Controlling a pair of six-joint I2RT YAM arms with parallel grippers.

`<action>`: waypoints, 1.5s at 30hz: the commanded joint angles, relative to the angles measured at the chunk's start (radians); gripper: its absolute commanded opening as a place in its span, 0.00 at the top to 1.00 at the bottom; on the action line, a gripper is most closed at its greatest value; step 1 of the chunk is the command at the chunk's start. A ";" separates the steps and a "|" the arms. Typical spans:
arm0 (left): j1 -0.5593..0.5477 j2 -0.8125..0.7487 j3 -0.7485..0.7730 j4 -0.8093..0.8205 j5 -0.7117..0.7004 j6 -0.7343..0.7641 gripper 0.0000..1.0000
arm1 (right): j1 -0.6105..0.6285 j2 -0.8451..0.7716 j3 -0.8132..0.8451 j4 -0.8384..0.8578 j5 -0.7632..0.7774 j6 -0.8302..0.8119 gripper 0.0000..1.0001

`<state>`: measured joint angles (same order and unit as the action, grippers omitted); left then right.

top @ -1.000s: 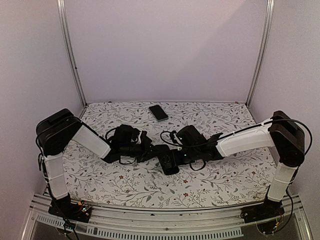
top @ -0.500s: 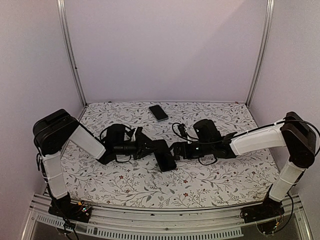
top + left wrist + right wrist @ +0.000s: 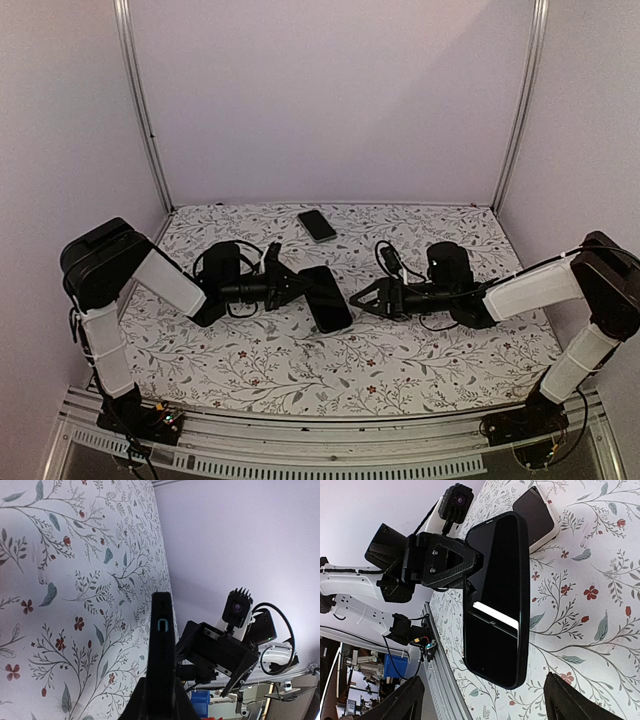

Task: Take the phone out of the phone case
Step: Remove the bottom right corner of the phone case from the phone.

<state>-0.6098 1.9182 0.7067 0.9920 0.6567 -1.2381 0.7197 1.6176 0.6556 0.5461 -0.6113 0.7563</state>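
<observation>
Left jaws are pinched on 1 edge of the phone, so the left gripper carries it alone. The right gripper stands just right of the phone, touching nothing, with its 2 fingers spread wide. The phone's glossy face is turned toward the right wrist camera. I take the dark rim around it for the case, not yet off.

My worry is that narrow hold. If I push on the rim, the phone could swivel in the left jaws or slip down to the table. If the right fingers bite too deep, they will clamp phone and case together and nothing parts. A 2nd handset lies well behind the phone, out of harm.
</observation>
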 commanded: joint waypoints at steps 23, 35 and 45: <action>0.010 -0.064 -0.019 0.396 0.043 -0.222 1.00 | -0.029 0.218 -0.119 0.859 -0.230 0.472 0.61; -0.008 -0.061 -0.001 0.409 0.049 -0.236 1.00 | -0.029 0.195 -0.100 0.833 -0.231 0.468 0.78; -0.026 -0.055 0.009 0.446 0.052 -0.275 1.00 | -0.029 0.148 -0.092 0.789 -0.232 0.435 0.95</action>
<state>-0.6174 1.8896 0.6876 1.3312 0.6968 -1.4750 0.6933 1.8111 0.5461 1.3365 -0.8276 1.2198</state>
